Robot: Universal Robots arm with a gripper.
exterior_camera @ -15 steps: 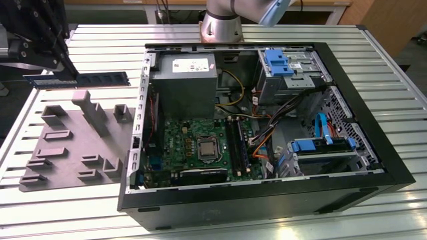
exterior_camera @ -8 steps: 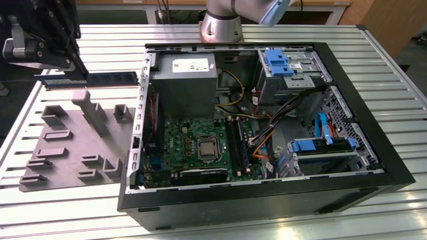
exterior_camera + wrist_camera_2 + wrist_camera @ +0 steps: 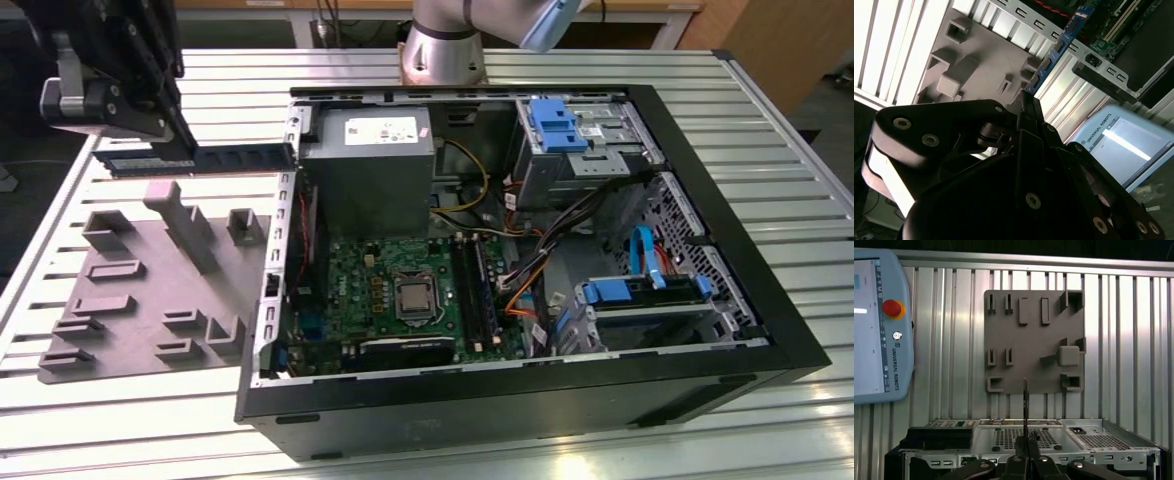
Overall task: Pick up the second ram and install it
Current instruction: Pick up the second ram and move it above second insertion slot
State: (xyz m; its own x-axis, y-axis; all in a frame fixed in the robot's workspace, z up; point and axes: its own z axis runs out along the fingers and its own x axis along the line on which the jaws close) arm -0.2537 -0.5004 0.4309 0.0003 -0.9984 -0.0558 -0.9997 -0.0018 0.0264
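The second ram (image 3: 220, 158), a long dark stick with a row of chips, hangs level above the slatted table, behind the grey tray (image 3: 147, 290) and just off the open case's wall on the exterior view's left. My gripper (image 3: 178, 150) is shut on it near its middle. In the second wrist view the second ram (image 3: 1059, 45) reaches out from the gripper (image 3: 1024, 100) towards the open case. The first wrist view shows the second ram (image 3: 1025, 405) edge-on, rising from the gripper (image 3: 1025, 452) in front of the tray (image 3: 1029, 340).
The open computer case (image 3: 747, 330) lies on the table, with its motherboard (image 3: 394, 290) and memory slots (image 3: 474, 285) exposed. A grey power supply (image 3: 367, 170), blue drive cages (image 3: 561, 125) and loose cables crowd the inside. A teach pendant (image 3: 879, 325) lies beside the tray.
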